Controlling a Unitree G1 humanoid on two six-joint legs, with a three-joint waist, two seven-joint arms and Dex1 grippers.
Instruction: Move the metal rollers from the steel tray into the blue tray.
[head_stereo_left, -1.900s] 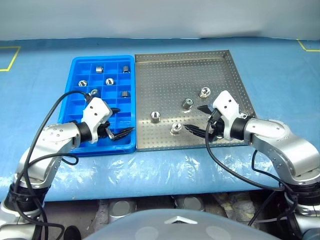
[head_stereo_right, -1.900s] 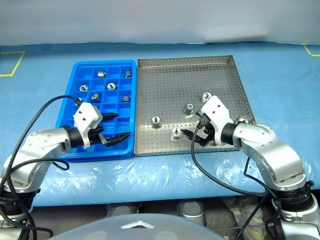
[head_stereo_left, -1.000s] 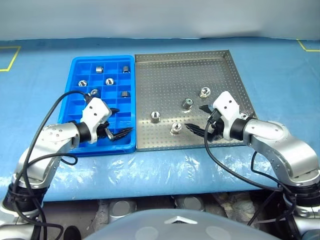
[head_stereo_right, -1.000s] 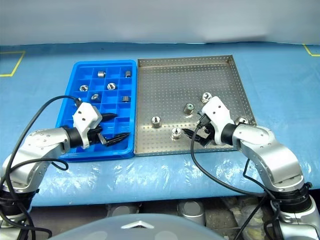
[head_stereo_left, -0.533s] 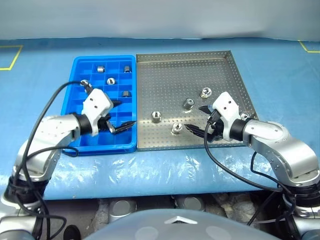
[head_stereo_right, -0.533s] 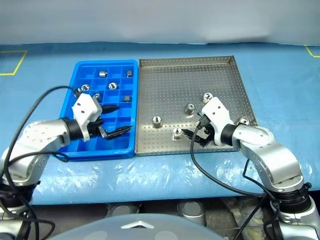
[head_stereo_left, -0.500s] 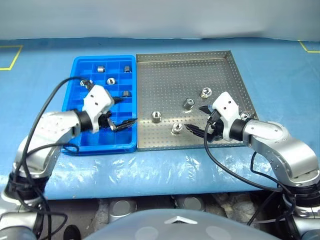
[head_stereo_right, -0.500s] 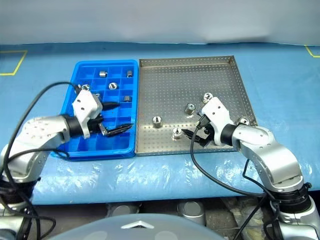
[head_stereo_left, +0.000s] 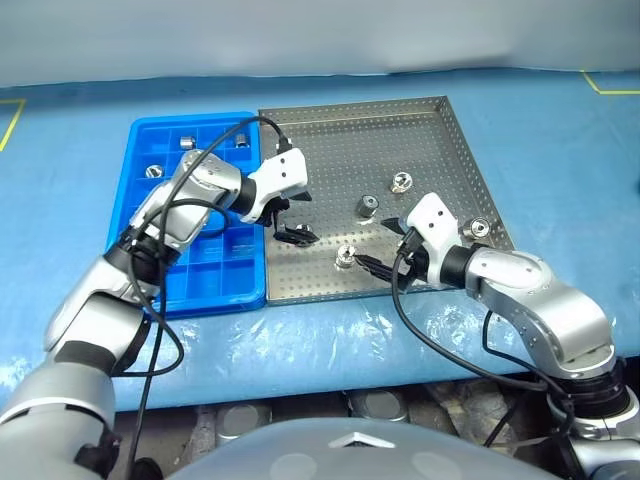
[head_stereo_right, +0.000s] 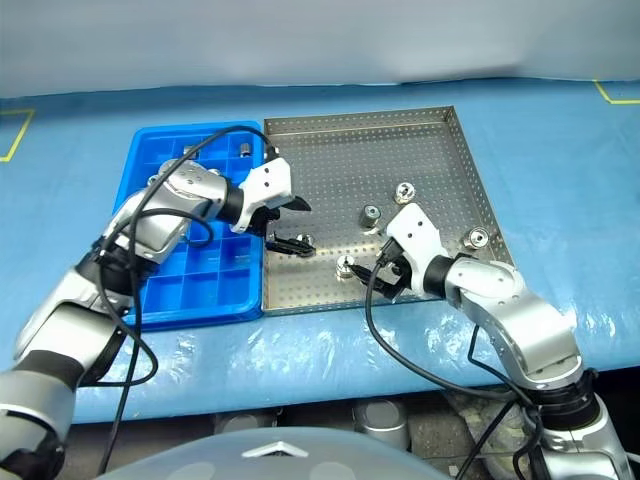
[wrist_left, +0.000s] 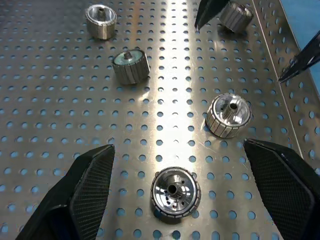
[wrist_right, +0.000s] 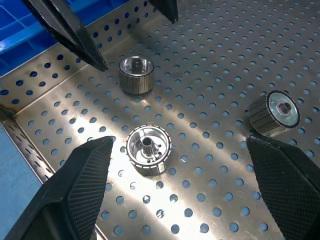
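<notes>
The steel tray (head_stereo_left: 440, 150) is silver-grey, its floor dotted all over with small holes; the metal rollers (wrist_left: 176, 192) are shiny silver with ribbed sides — one has a greenish face; the blue tray (head_stereo_left: 150, 290) is bright blue, gridded; the table cover (head_stereo_left: 560, 150) is light blue.

Metal rollers (head_stereo_left: 367, 207) (shiny, upright) on steel tray (head_stereo_left: 380, 140), others in blue tray (head_stereo_left: 150, 150)
</notes>
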